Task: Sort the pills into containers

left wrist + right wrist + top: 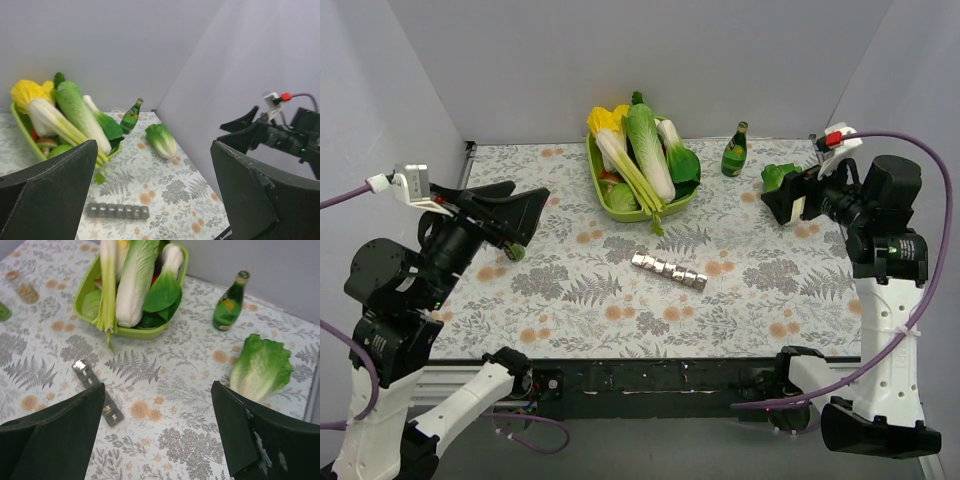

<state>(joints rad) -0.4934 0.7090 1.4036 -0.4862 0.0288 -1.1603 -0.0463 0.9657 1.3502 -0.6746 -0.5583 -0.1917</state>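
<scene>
Black fingers are gaping wide on both sides. Your left end effector (523,224) is hanging spread and empty over the left of the surface (570,312). Your right end effector (781,206) is doing the same at the far right, near the loose lettuce (777,176). Neither one is gripping anything.

Moving outward, the containers (668,270) are lying as a loose silvery strip mid-surface, slanted and well apart from both arms. I'm not making out any pills from here. A small green can (514,252) is sitting just beside your left fingers, and whether it's holding them I cannot tell.

Here's what I'm watching for. That strip is looking light and unanchored, so a finger brushing one end is likely going to skid or spin it. The compartments are tiny against those broad fingers, so a drop from height is probably bouncing out. If you're bringing both arms to the centre together, they're risking a clash over the strip. On the right, a careless sweep is threatening the upright green bottle (734,150), and the can could tip on the left.
</scene>
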